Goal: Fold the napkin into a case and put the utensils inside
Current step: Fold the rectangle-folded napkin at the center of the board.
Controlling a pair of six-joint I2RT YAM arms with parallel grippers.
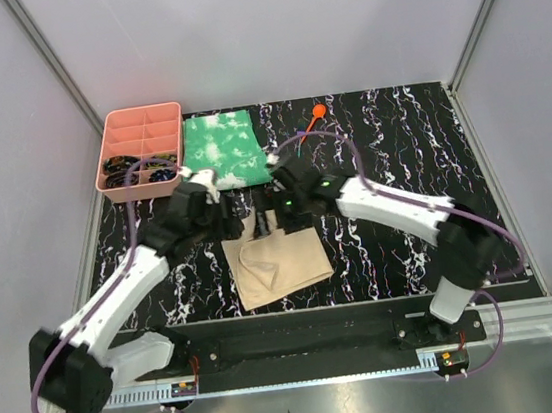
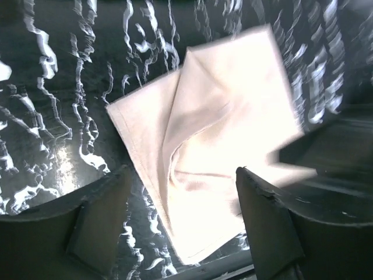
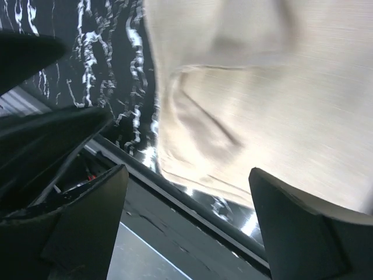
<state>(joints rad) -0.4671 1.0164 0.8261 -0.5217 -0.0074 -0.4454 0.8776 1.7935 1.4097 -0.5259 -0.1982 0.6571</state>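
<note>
Napkin [image 1: 278,264] lies rumpled; left gripper [image 2: 183,175] and right gripper [image 3: 187,172] gape wide; pink tray [image 1: 140,110] holds dark bits [image 1: 140,169] in near compartments.

Tan napkin [image 1: 275,264]; green-white mottled cloth [image 1: 221,149]; black white-veined table [image 1: 399,141].

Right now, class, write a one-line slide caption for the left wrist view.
Left jaws stand open above the loosely folded tan napkin lying on the black marbled table.

Soft matt cloth napkin [image 1: 281,264] on a glossy, marbled table [image 1: 399,141].
</note>
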